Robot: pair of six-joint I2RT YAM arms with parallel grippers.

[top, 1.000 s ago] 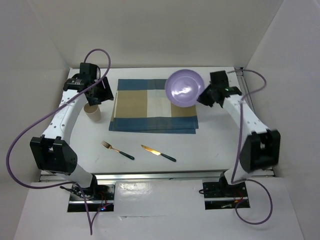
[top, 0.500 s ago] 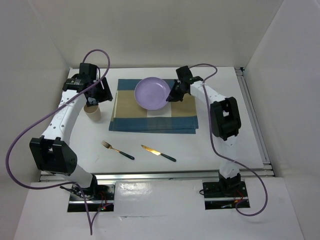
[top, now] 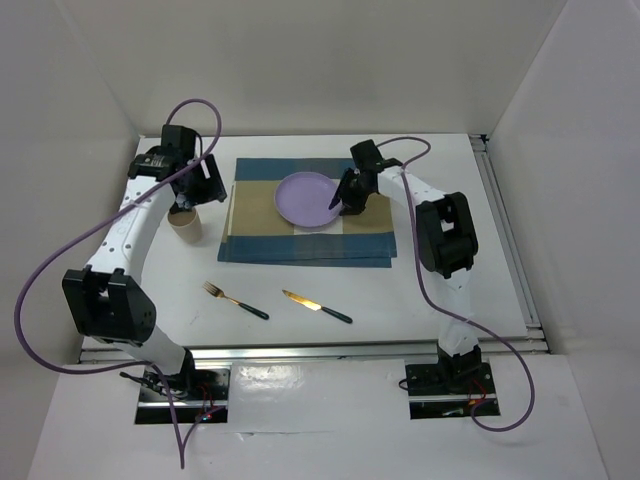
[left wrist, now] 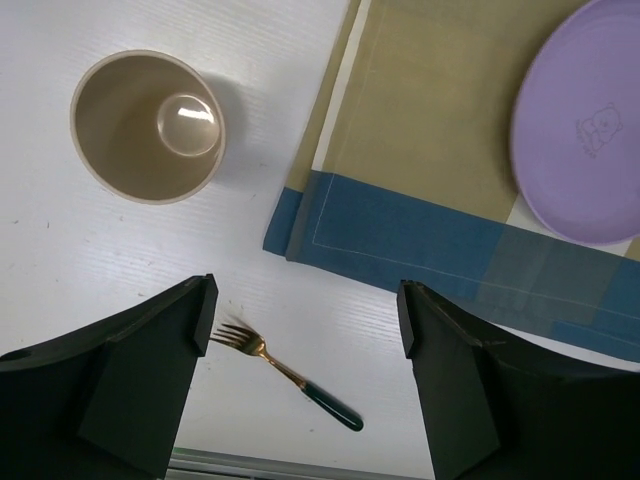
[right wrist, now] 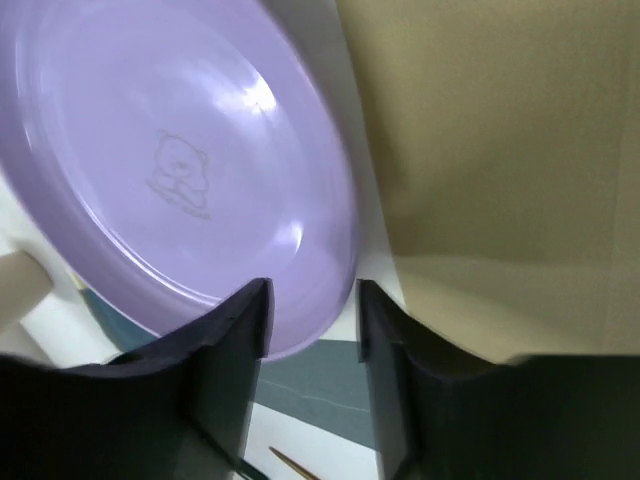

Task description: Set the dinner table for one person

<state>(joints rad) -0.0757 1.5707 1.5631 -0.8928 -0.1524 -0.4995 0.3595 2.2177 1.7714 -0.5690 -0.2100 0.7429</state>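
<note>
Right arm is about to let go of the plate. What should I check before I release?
1. Grip: right tool opening on the purple plate at its rim: ok.
2. Position: plate above the striped placemat: ok.
3. Contact: plate lying flat on the placemat: cannot tell.
4. Other arm: left tool open, away from the plate, near the cup: ok.
5. Cutlery: fork and knife off the placemat, not under the plate: ok.
</note>
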